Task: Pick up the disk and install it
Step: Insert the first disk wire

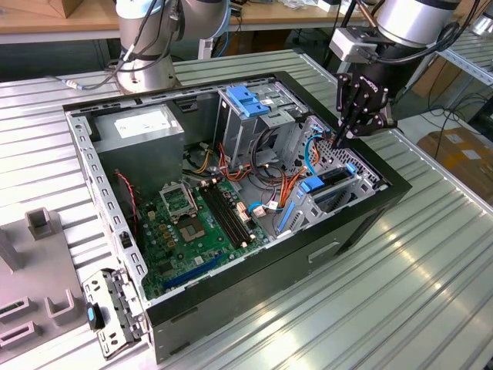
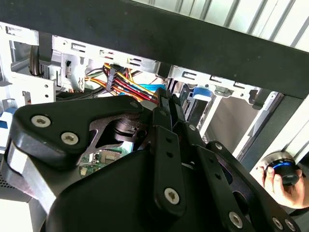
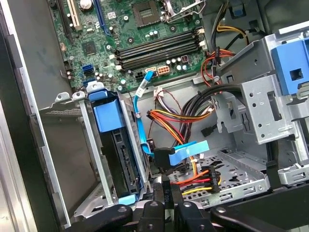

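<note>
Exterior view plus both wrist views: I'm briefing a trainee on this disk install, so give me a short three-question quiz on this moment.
1. True or false: the gripper is holding the disk.
2. Where is the disk? A) in the metal drive cage; B) flat on the motherboard; C) on the table outside the case.
3. Fill in: the gripper hangs over the exterior view's ___ end of the open case.

Key: 1 false; 2 A; 3 right.
</note>
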Controlling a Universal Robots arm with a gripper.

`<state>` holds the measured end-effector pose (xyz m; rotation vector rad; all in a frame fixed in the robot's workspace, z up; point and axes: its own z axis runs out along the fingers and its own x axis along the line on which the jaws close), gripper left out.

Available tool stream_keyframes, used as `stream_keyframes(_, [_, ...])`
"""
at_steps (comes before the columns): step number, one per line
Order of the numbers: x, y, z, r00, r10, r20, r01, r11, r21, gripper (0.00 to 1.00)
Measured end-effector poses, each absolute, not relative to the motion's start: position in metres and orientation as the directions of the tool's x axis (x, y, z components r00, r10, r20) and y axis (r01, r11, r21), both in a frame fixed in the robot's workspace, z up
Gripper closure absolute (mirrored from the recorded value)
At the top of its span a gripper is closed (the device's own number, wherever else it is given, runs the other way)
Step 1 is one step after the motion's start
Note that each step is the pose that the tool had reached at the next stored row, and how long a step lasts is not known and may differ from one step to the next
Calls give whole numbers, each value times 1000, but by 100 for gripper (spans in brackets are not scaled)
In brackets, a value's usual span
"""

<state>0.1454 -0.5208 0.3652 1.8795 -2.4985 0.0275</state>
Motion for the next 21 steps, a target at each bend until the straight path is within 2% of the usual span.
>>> stream_keyframes(16, [144,-524,365,-277,-961,22,-961,277,-7,83])
stream_keyframes(21, [143,-528,363,-230,-973,17,-973,230,-14,83])
